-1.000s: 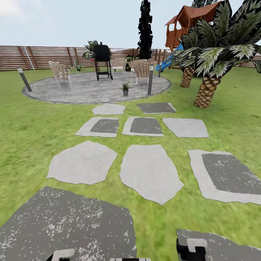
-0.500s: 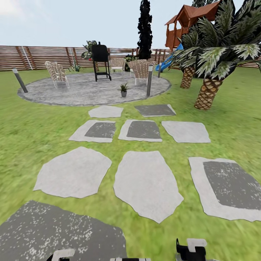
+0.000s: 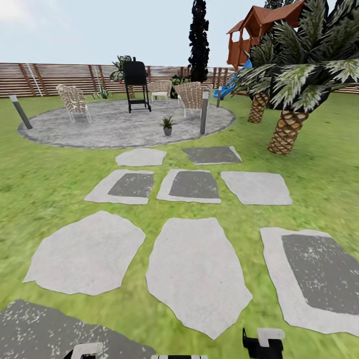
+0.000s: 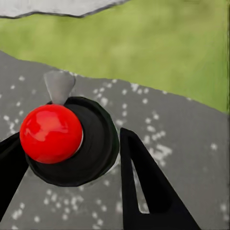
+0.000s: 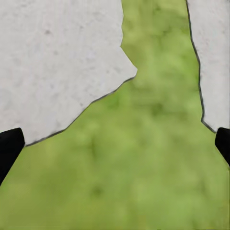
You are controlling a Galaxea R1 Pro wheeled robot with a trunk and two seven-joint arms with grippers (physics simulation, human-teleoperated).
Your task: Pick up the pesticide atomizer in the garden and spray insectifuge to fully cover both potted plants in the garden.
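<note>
Stepping stones (image 3: pixel 197 274) have slid down the head view, so the base is rolling toward the patio. This looks like the approach step.

The left gripper (image 4: pixel 69 136) has its fingers closed against a dark round body with a red knob. That is probably the pesticide atomizer (image 4: pixel 91 158), seen end-on. The right gripper (image 5: pixel 117 139) is spread wide and empty over the grass.

Ahead, one potted plant (image 3: pixel 167 124) stands on the gravel patio (image 3: pixel 114 127), beside a post lamp (image 3: pixel 204 112). Next the robot needs to close in and aim the nozzle at its leaves.
</note>
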